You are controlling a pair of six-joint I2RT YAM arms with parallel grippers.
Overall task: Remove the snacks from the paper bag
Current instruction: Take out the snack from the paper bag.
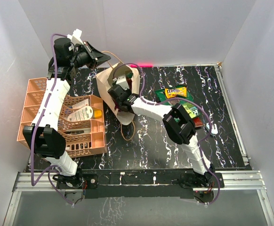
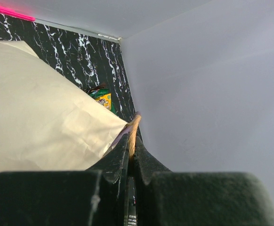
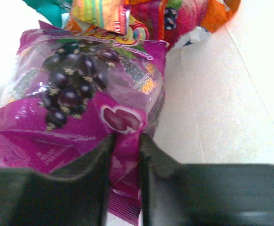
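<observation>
A packet is being put away: inside the bag [image 2: 43, 117], a purple packet [image 3: 76, 108] is pinched by the right gripper [image 3: 125, 153], and the handle [image 2: 134, 123] is clamped by the left gripper [image 2: 132, 146]. A clean release is probably needed next, inside the bag. The table is enclosed by white walls [image 1: 174, 28], and a basket [image 1: 33, 94] is set at its left.

Item one, as I log it from my station: a table top [image 1: 141, 150] in a black marble pattern with white veins. It is bounded at its near edge by a ribbed aluminium rail [image 1: 141, 181] and along its right edge by a slim metal trim [image 1: 232, 113]. Item two: plain pale grey-white walls on three sides, namely the back wall [image 1: 174, 28], left wall [image 1: 5, 56] and right wall [image 1: 264, 61], all evenly lit. Item three: a short pink-red glowing strip [image 1: 145, 64] where the table meets the back wall.
</observation>
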